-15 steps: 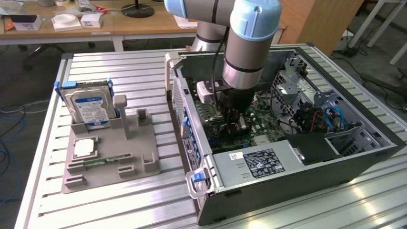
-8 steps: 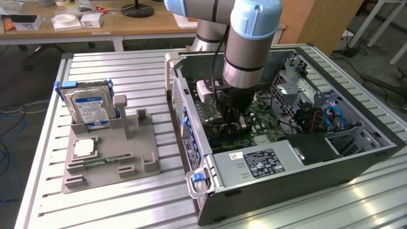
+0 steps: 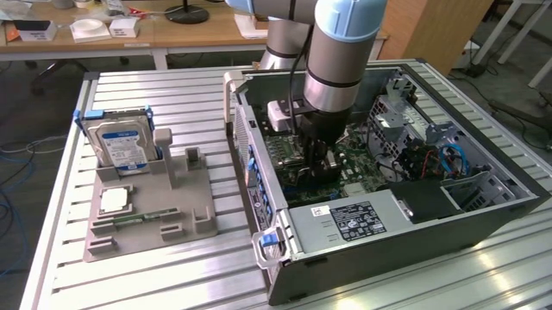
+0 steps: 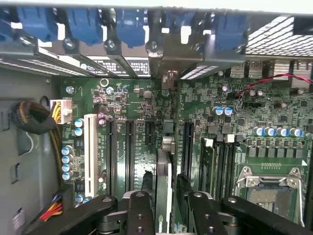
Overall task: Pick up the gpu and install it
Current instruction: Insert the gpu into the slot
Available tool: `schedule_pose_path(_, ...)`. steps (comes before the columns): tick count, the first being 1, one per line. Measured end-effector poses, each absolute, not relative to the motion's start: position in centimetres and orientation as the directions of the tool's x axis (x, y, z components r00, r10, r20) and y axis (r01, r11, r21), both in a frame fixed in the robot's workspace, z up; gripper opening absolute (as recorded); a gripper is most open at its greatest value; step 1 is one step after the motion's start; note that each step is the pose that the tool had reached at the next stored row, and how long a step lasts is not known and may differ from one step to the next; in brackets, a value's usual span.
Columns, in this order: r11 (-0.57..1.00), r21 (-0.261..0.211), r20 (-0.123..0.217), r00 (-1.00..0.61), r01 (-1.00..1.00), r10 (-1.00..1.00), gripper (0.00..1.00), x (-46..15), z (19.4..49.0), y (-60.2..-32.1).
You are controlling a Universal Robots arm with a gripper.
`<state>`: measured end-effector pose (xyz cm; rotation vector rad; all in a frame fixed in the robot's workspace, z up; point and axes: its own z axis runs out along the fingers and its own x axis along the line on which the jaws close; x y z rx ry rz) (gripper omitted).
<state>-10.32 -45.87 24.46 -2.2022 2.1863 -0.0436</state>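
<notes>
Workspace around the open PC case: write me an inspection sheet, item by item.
Surface: slatted metal table, carrying the open computer case and a grey parts holder.
Job's things: the gpu stands edge-on between the end effector fingers, over the motherboard slots; whether it is seated cannot be told.
Clutter: hard drive upright in the holder; a processor chip and a memory stick lie there.
Grippers: end effector inside the case, shut on the gpu.
Cables: blue cables and red wire inside the case.
Surroundings: wooden desk behind, floor cables on the exterior view's left.
</notes>
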Motion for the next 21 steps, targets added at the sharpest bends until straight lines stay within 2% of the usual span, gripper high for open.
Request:
schedule_pose_path(16,-0.007,-0.052,-0.007,0.007,-0.999,-1.000,0.34,-10.4,27.2,-45.8)
schedule_pose_path(17,-0.007,-0.052,-0.007,0.007,-0.999,-1.000,0.32,-10.4,27.3,-45.8)
schedule_pose_path(19,-0.007,-0.052,-0.007,0.007,-0.999,-1.000,0.20,-10.4,27.3,-45.8)
schedule_pose_path(21,-0.007,-0.052,-0.007,0.007,-0.999,-1.000,0.20,-10.4,27.3,-45.8)
